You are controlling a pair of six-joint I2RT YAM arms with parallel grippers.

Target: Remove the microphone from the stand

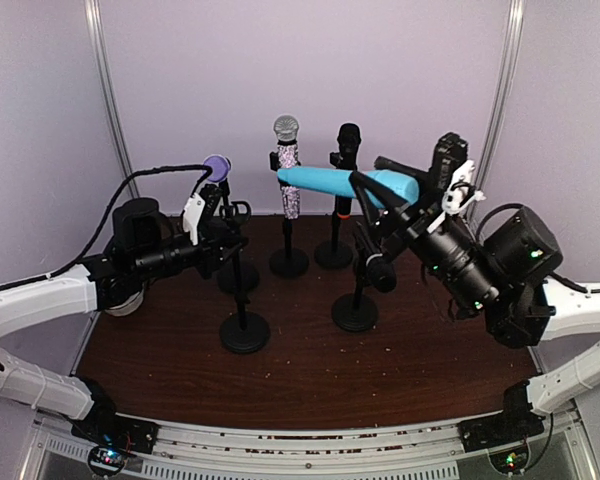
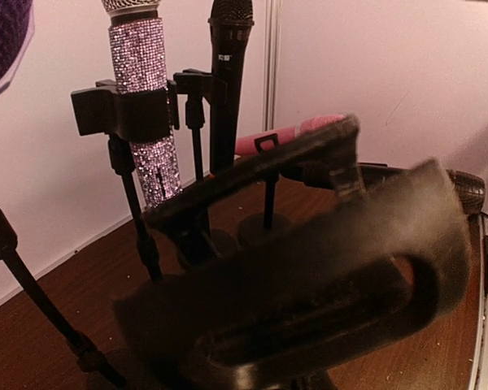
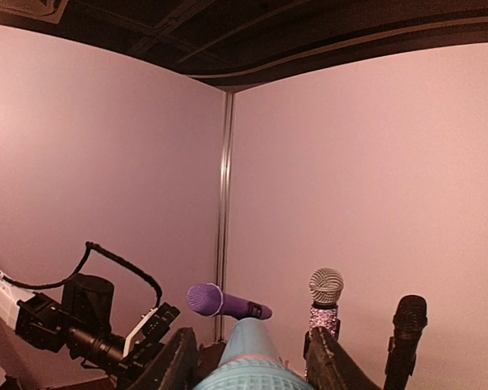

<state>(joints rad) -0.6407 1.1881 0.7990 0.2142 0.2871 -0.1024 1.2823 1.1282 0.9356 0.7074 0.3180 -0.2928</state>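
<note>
You have the blue microphone in your right gripper, whose fingers are clamped on either side of its body, as the right wrist view shows from close up. The microphone lies roughly level in the air above the table, and in the overhead view it crosses in front of the sparkly microphone and the black microphone. Both of those stand upright in their clips at the back. Below the blue microphone, toward your right, is the front right stand, with a dark lump at its top that is too unclear to name. Your left gripper is at the upper part of the front left stand, its fingers drawn nearly together. From overhead they look closed on that stand's pole. Your left wrist view is too blurred to confirm the contact. The purple microphone sits tilted just above and behind your left gripper, on a stand whose base is behind the front left one.
</note>
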